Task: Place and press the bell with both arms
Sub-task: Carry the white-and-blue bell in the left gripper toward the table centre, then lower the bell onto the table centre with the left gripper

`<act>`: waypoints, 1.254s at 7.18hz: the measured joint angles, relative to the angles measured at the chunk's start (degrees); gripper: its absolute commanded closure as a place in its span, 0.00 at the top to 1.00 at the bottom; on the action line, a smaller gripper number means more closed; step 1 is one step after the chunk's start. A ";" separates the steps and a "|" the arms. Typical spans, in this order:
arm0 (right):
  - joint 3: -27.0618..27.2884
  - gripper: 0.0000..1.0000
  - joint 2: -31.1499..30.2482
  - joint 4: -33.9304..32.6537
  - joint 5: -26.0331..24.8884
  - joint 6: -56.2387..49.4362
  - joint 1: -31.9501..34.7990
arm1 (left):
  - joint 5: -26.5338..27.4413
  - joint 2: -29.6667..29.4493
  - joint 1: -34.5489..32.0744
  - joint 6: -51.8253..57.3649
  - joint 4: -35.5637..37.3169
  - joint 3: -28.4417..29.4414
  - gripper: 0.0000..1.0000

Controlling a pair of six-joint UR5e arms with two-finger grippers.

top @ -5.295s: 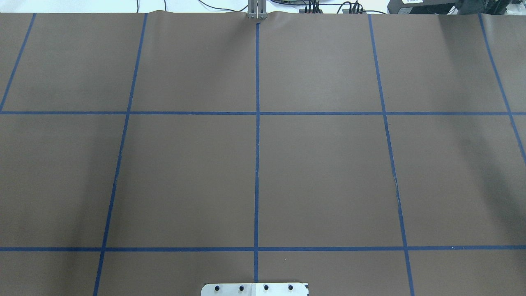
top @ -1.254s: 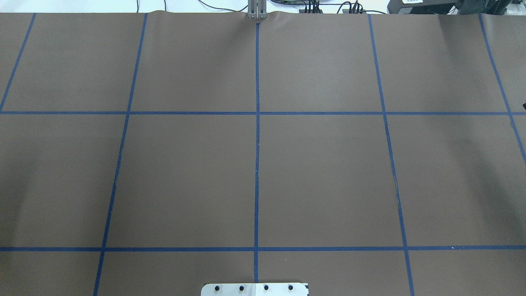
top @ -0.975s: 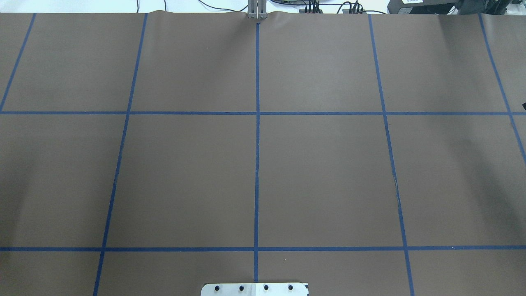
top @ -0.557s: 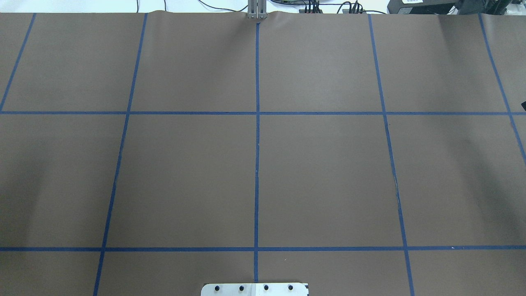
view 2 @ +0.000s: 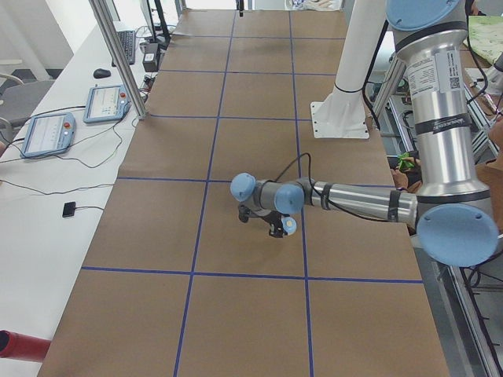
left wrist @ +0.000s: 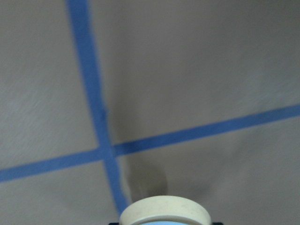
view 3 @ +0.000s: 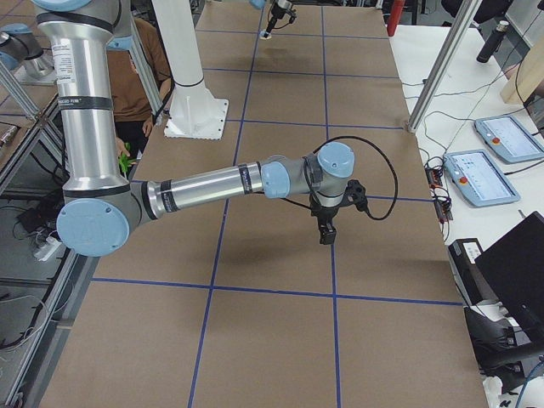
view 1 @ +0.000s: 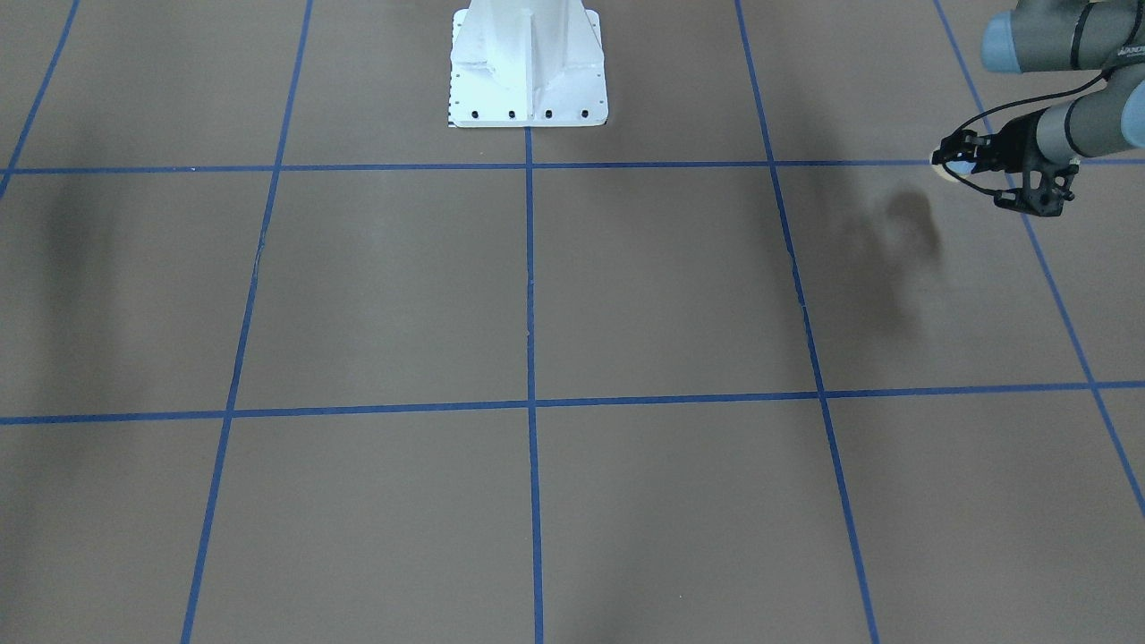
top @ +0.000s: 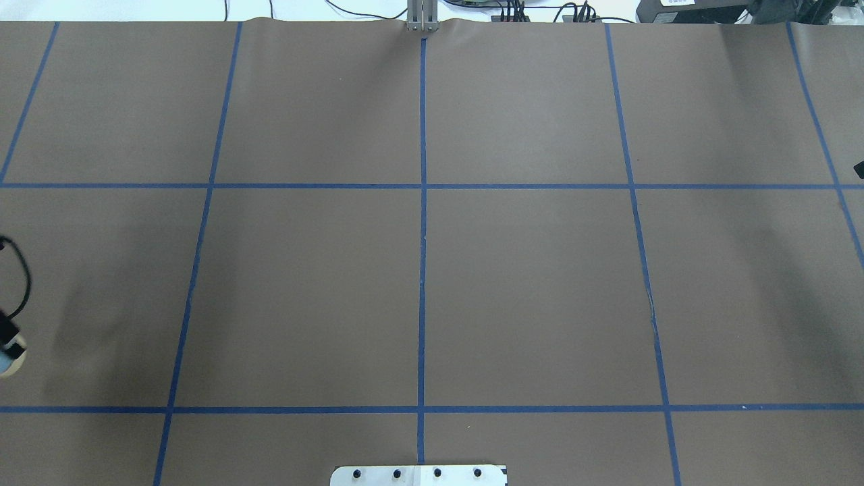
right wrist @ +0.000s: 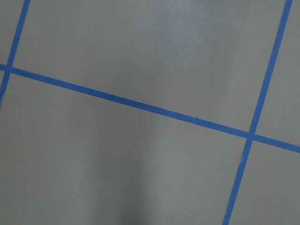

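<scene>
The bell [view 1: 945, 168] is light blue with a cream base ring. My left gripper [view 1: 955, 161] is shut on the bell and holds it above the brown table, at that view's right edge. In the overhead view the bell [top: 9, 358] and the gripper [top: 7, 336] just show at the left edge. The left wrist view shows the bell's cream ring [left wrist: 164, 213] at the bottom. My right gripper [view 3: 325, 238] hangs over the table's right end, fingers pointing down. I cannot tell whether it is open or shut. The right wrist view shows only table.
The brown table [top: 526, 283] carries a grid of blue tape lines. The white pedestal base [view 1: 528, 67] stands at the robot's edge. Teach pendants [view 2: 49, 133] [view 3: 497, 174] lie on white side tables beyond aluminium posts [view 2: 118, 59]. A person [view 3: 127, 76] sits behind the robot.
My left gripper with the bell has come into the overhead view at its left edge, where nothing showed before. A small black part has appeared at that view's right edge.
</scene>
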 measured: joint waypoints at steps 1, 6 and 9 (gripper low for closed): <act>-0.04 1.00 0.15 0.26 -0.42 -0.05 0.00 | 1.94 -9.90 -0.50 -0.06 9.52 -0.45 0.00; 0.80 1.00 0.28 0.49 -1.24 0.13 0.00 | 4.76 -47.57 8.35 -14.77 21.47 15.10 0.00; 0.88 1.00 0.03 0.50 0.04 0.03 -0.14 | 4.82 -61.10 15.33 -30.91 8.92 30.79 0.00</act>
